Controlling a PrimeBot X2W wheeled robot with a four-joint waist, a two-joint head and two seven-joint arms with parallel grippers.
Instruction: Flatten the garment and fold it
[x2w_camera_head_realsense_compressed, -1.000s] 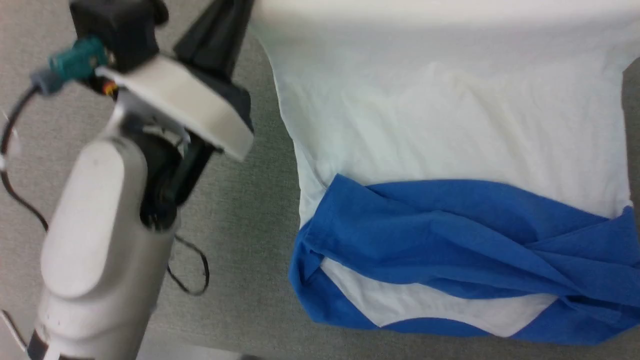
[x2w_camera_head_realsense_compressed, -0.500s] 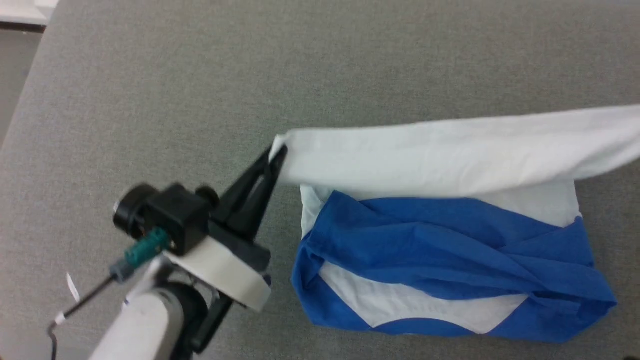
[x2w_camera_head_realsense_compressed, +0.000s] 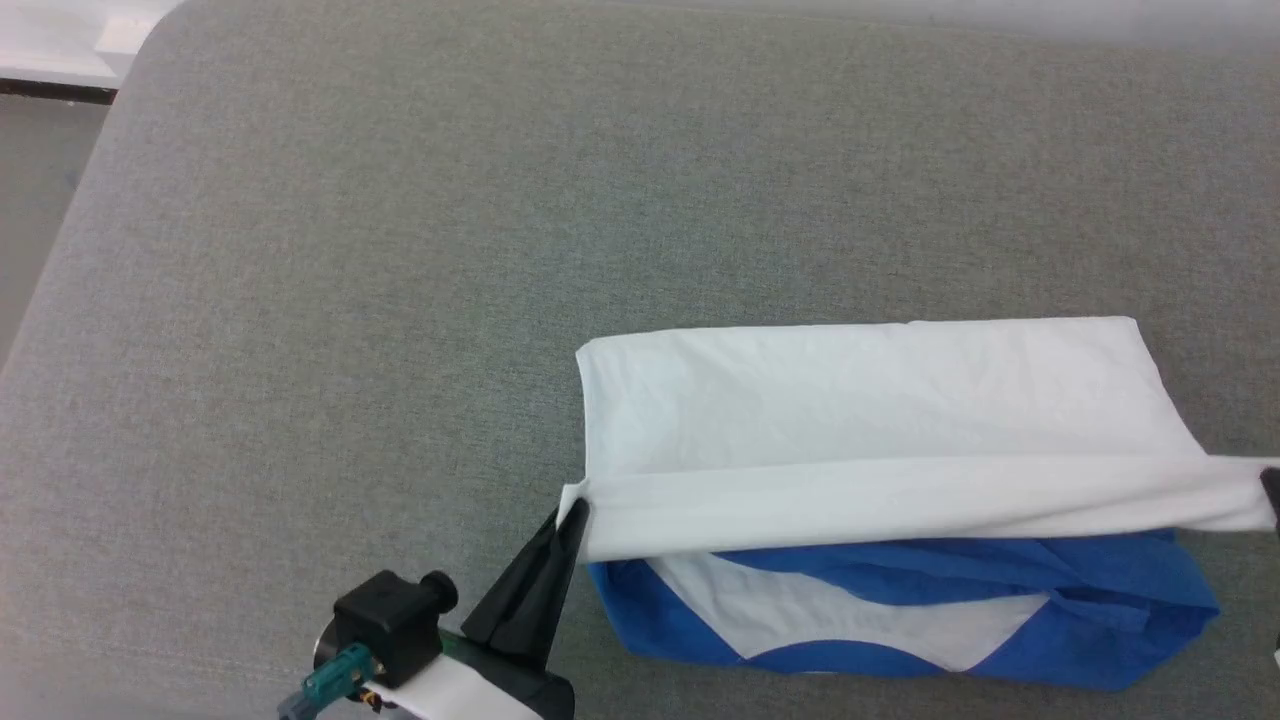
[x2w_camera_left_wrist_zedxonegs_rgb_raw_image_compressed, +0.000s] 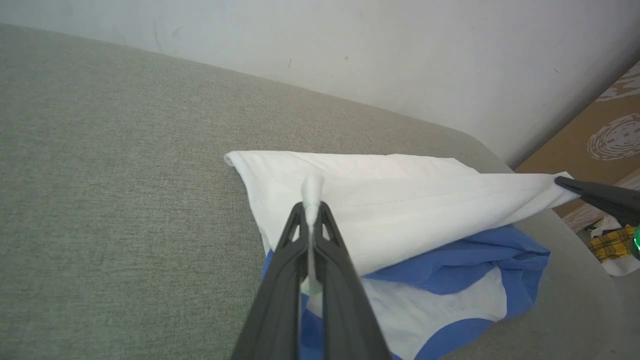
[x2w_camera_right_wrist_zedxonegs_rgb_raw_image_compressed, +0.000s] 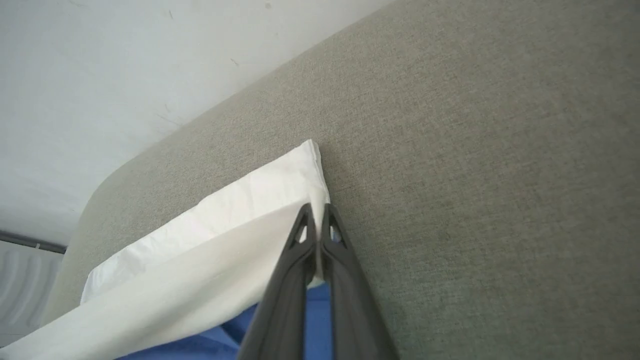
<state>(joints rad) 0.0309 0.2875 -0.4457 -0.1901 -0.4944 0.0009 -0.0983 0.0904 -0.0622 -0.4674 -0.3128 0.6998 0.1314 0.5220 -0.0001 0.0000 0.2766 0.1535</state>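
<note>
The garment (x2w_camera_head_realsense_compressed: 860, 400) lies on the grey table (x2w_camera_head_realsense_compressed: 350, 300) toward four o'clock in the head view, white hem drawn over the blue part (bunched beneath). The left gripper (x2w_camera_head_realsense_compressed: 572, 518) pinches the hem's eight-o'clock corner, and the right gripper (x2w_camera_right_wrist_zedxonegs_rgb_raw_image_compressed: 317, 214) clamps its three-o'clock corner.
</note>
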